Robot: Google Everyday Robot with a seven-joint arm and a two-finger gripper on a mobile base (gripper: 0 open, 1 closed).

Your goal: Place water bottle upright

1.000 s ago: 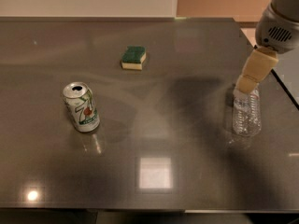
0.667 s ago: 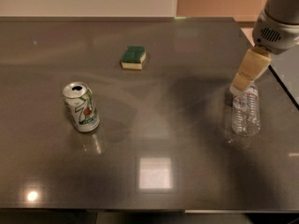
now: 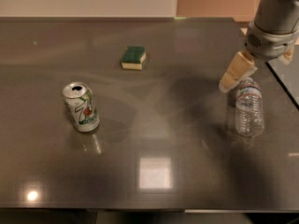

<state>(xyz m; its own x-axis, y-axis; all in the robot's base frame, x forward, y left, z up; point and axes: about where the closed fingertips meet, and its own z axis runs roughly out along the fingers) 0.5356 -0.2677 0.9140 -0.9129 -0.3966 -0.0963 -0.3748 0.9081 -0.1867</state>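
The water bottle (image 3: 249,108) is a small clear ribbed bottle with a white cap and a label band. It stands upright on the dark table (image 3: 154,139) near the right edge. My gripper (image 3: 257,72) hangs just above and behind the bottle's top, open and holding nothing. One cream finger (image 3: 237,72) points down to the left of the cap, close to it. The other finger (image 3: 287,55) shows only partly at the right.
A green-and-white soda can (image 3: 81,107) stands upright at the left. A green and yellow sponge (image 3: 133,57) lies at the back middle. The table's right edge (image 3: 283,85) runs close beside the bottle.
My gripper has come down and shifted left off the bottle's top. The bottle stays standing in place.
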